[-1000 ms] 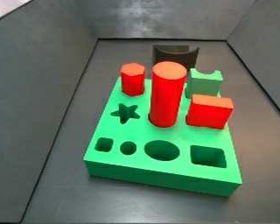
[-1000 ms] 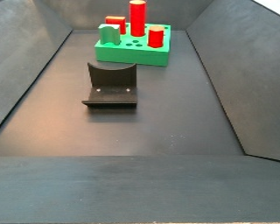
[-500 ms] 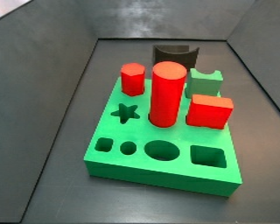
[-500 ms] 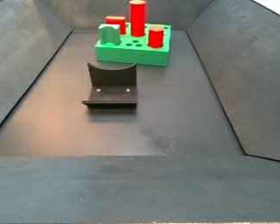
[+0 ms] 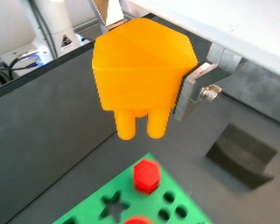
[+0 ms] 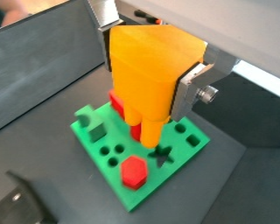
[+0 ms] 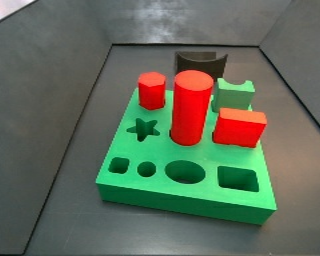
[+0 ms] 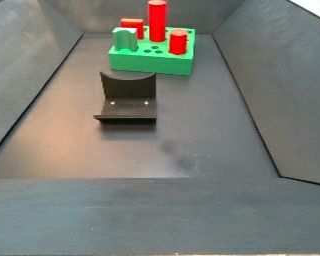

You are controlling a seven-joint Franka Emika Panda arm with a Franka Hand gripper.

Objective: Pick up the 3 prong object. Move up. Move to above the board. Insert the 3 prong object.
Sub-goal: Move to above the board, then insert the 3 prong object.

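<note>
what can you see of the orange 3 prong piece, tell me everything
The orange 3 prong plastic piece has a blocky faceted body with a matte, smooth look and rounded prongs pointing down. It is held upright in the tool, whose flat silver finger presses against its side. In both wrist views it hangs in the air above the green board with cut-out holes, touching nothing but the tool. Only two prongs show clearly. Neither side view shows it.

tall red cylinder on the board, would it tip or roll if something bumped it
The tall red cylinder stands upright on the green board, taller than the pieces around it, so a side knock could probably lean it. It looks rigid. If it came free, its round shape would likely roll. The gripper, holding the orange 3 prong object, shows only in the wrist views.
</note>
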